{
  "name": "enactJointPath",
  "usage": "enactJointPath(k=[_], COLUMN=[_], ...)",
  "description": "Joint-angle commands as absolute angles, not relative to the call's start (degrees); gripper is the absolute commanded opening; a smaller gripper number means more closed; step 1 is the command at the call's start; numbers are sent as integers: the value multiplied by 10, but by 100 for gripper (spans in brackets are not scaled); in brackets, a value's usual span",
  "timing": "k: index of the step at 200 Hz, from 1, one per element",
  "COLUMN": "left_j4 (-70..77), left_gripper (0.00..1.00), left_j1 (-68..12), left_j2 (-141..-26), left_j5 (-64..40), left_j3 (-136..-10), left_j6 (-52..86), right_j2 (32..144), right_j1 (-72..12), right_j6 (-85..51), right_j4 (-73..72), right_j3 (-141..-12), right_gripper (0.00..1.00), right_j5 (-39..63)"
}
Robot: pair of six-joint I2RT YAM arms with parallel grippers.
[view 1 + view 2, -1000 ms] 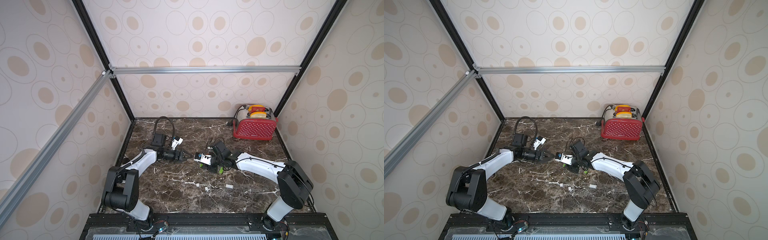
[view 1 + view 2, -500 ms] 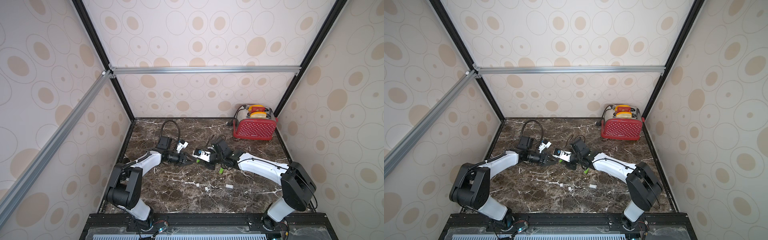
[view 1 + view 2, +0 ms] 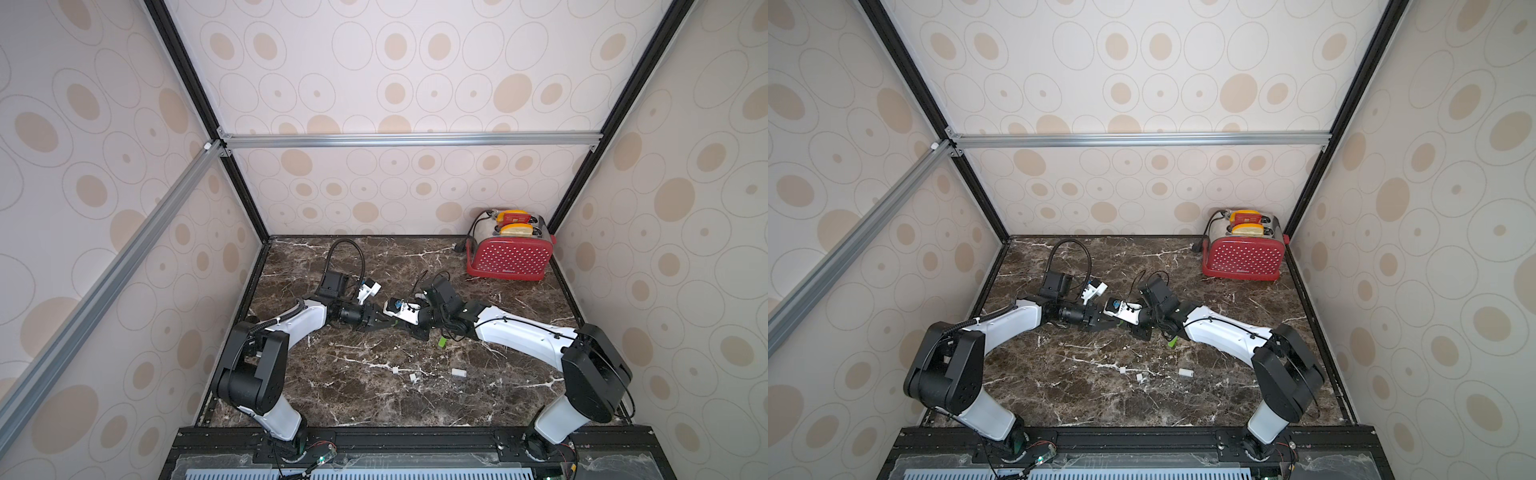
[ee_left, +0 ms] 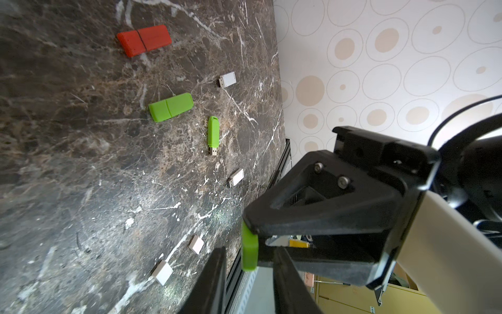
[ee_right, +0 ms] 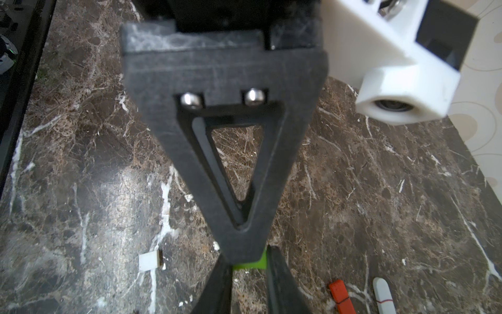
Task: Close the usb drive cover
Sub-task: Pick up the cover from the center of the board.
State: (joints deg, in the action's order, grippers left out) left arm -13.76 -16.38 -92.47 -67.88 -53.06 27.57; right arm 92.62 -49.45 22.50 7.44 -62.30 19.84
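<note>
Green plastic usb drive point(image 4: 249, 257), clamped by the right gripper point(image 5: 248, 269), may be twisted loose if the parted left gripper point(image 4: 250, 250) closes off-centre.

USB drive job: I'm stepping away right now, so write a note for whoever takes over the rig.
Right hand: shut on a green piece; drive or cover, cannot tell.
Left hand: open, straddling that piece, gaps showing.
Done: red drive and capped green drive lie closed.
Left: probably closing the held piece; bare green drive and two white drives lie uncapped.
</note>
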Motion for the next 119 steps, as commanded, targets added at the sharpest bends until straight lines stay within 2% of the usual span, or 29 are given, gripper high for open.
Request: enactJointPath(k=[1,48,119], left_j4=[-123,-123,-129], left_gripper=[29,21,0], left_j1=[-167,-169,-169], left_j2=[-931,-932,-928], left_j5=[-691,-691,-686], left_j3=[-549,-549,-548], left_j6=[283,283,277], right_j2=[923,927,928], right_j1=[-498,-500,-504], right_j6=[221,220,225], right_j4=[69,66,69], right_j3=[-625,-627,-628], right_gripper=[23,23,23], right_j5=[210,215,216])
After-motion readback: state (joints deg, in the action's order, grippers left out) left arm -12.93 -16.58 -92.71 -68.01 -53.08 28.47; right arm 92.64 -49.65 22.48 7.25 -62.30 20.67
